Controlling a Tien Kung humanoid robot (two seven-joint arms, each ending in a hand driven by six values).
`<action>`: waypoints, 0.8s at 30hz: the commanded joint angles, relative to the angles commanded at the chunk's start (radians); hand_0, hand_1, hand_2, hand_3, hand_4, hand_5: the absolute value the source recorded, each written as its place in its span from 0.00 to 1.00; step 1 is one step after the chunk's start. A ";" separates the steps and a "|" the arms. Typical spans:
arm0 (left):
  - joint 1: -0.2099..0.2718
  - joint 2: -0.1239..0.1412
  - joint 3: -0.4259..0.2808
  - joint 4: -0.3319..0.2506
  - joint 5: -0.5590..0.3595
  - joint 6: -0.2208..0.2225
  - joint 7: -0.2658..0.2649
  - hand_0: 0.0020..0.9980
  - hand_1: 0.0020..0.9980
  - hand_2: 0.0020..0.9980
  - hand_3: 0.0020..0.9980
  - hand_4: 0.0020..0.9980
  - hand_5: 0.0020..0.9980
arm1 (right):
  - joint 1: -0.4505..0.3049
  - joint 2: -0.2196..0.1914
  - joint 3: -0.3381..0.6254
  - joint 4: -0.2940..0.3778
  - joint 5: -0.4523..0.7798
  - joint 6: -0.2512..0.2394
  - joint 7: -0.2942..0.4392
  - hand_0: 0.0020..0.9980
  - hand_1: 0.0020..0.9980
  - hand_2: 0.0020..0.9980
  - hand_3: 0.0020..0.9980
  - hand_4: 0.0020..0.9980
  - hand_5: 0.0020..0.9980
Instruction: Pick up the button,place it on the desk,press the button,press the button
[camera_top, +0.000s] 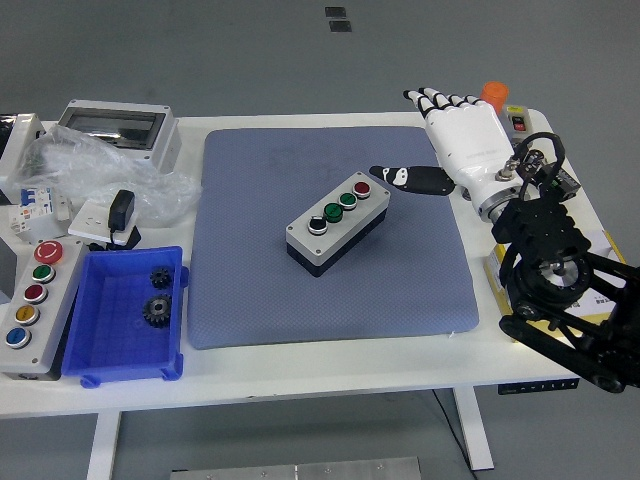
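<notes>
Button box (337, 222) sits near the centre of your blue mat (250, 290), lying diagonally, its four caps — black, green, green, red — running up toward one o'clock. Your right hand (462, 145) hovers at about two o'clock from the box, just off the mat's right edge; its fingers (440, 100) are stretched wide and flat, gripping nothing, and the black thumb (412, 179) juts toward the box without touching it. At nine o'clock on the white table (330, 365) you have a blue bin (122, 345) holding two dark gears (157, 297), and beside it a longer button panel (33, 300) with five caps.
</notes>
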 joint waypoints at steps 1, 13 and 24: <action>0.000 0.000 0.000 0.000 0.000 0.000 0.000 0.59 0.62 0.61 0.63 0.69 0.49 | 0.012 0.000 -0.015 -0.003 -0.001 0.001 0.005 1.00 1.00 1.00 1.00 1.00 0.40; -0.002 0.006 0.007 0.000 -0.005 0.001 -0.001 0.59 0.62 0.61 0.63 0.69 0.48 | 0.232 0.015 -0.323 -0.064 -0.010 0.103 0.069 1.00 1.00 1.00 1.00 0.99 0.26; -0.003 0.009 0.013 0.000 -0.004 0.000 0.001 0.59 0.62 0.61 0.62 0.69 0.48 | 0.399 0.101 -0.355 -0.101 -0.010 0.348 0.263 1.00 1.00 1.00 1.00 0.89 0.10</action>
